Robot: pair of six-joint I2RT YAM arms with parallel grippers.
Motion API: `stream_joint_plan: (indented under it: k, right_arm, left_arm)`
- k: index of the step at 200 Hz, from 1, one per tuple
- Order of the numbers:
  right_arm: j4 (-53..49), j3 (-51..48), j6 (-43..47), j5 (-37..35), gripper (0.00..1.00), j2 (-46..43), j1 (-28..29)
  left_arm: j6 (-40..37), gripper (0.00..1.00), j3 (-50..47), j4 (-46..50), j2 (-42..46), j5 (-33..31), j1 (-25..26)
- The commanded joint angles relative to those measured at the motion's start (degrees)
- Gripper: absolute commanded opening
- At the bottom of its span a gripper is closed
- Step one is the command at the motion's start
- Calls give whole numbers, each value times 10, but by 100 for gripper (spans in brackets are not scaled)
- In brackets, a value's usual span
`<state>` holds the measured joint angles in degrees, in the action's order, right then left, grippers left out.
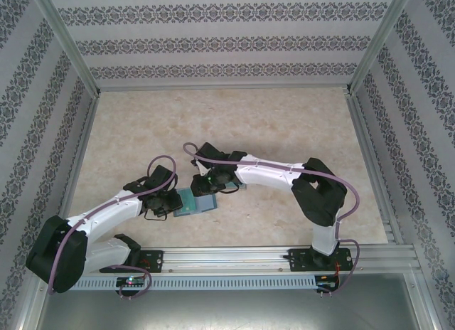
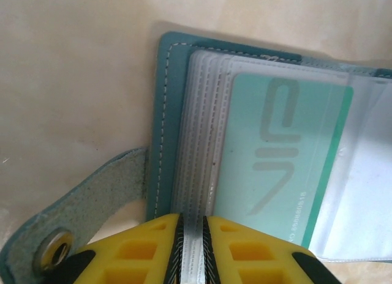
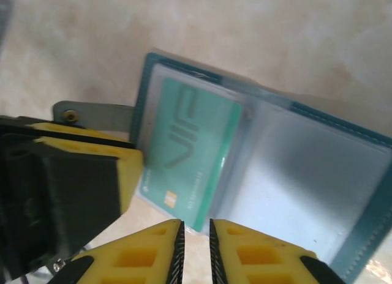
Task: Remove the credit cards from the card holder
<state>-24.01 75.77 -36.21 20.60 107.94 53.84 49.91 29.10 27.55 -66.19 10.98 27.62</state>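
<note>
- The left claw point(image 2: 192, 218) is nearest the left wrist camera. Its yellow fingers are drawn narrow and pinch the edge of the clear sleeve stack.
- The table point(image 1: 213, 124) carries the card holder point(image 1: 195, 202) near the middle, towards the near edge. The left claw is at its left side and the right claw over its middle.
- The card holder lies open and flat, teal cover down and sleeves up.
- The teal credit card point(image 2: 282, 161) is still inside the top sleeve. None lies out on the table, so I judge the removal barely begun.
- The right claw point(image 3: 196, 223) has its jaws only slightly parted, with nothing clearly between them. The card's near corner sits just beyond its tips.
- The snap tab point(image 2: 92, 192) sticks out to the left of the holder, beside the left claw.
</note>
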Motion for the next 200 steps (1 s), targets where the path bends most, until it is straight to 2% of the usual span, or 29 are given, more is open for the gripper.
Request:
stream_joint_plan:
  k: [1,61,200]
  right_arm:
    - [15,19,-4,55,16,30,-9]
    - [73,1,-48,129,19,66,-36]
    - [102,-40,-64,155,20,87,-37]
  left_arm:
    - [1,17,-8,0,1,-12,-5]
    - [2,15,-14,-2,-2,-11,-5]
    - [3,15,-11,-9,-15,-5,-6]
